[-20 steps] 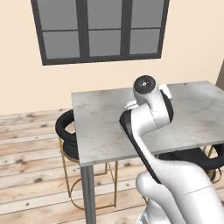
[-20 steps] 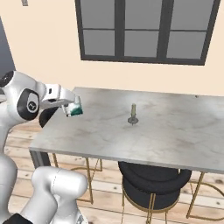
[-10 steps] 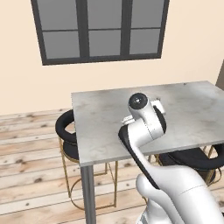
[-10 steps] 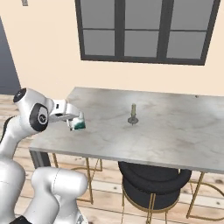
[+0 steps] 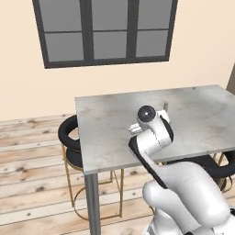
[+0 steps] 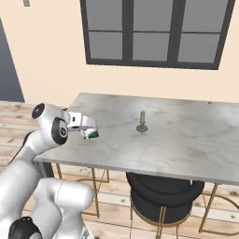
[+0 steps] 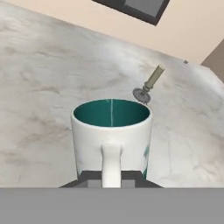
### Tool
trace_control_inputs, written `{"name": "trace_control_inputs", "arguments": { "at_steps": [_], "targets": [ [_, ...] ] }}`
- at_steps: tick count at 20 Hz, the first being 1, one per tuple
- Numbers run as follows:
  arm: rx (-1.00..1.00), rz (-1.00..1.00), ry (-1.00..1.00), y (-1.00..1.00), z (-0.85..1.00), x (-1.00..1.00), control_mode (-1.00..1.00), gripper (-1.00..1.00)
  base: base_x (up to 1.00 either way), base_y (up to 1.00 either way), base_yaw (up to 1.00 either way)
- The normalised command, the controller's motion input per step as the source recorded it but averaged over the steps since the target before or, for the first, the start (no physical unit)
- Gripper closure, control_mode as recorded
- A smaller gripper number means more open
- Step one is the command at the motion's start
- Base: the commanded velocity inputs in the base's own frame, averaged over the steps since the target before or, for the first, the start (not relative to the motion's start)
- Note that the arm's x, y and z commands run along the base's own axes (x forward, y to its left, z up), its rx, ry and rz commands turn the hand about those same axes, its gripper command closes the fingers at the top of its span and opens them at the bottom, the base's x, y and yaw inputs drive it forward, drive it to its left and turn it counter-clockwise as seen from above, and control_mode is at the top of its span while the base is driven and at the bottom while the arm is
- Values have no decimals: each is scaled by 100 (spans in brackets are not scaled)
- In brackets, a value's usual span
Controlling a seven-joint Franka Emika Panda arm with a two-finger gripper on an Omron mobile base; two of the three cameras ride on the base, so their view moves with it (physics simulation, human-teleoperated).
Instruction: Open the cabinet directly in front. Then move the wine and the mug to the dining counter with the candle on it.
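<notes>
My gripper (image 7: 111, 178) is shut on the handle of the mug (image 7: 111, 131), which is white outside, teal inside and upright. In the right base view the mug (image 6: 92, 134) hangs low over the near left part of the dining counter (image 6: 186, 140), with the gripper (image 6: 85, 127) just left of it. I cannot tell whether the mug touches the marble. The candle (image 6: 142, 122) stands on its round base mid-counter, to the right of and beyond the mug; it also shows as the candle (image 7: 148, 85) and the candle (image 5: 165, 106). The wine and the cabinet are out of view.
Black round stools with gold legs stand under the counter: one stool (image 6: 163, 191) at the near side, another stool (image 5: 69, 142) at the left end. A dark-framed window (image 6: 154, 32) is on the beige wall behind. The floor is wood planks.
The arm has carried the mug downward and a little further over the counter, toward the candle. The candle and the stools have not moved.
</notes>
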Motion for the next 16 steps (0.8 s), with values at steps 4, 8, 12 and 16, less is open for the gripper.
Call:
{"name": "trace_control_inputs", "arguments": {
  "at_steps": [4, 8, 12, 16],
  "targets": [
    [4, 0, 0, -35, -2, 70, -100, 100, 0, 0, 0],
    [6, 0, 0, -24, -21, 70, -100, 100, 0, 0, 0],
    [5, 0, -7, -10, -41, 24, -100, 100, 0, 0, 0],
    [12, 0, -14, -3, -29, 0, -100, 100, 0, 0, 0]
  ]
}}
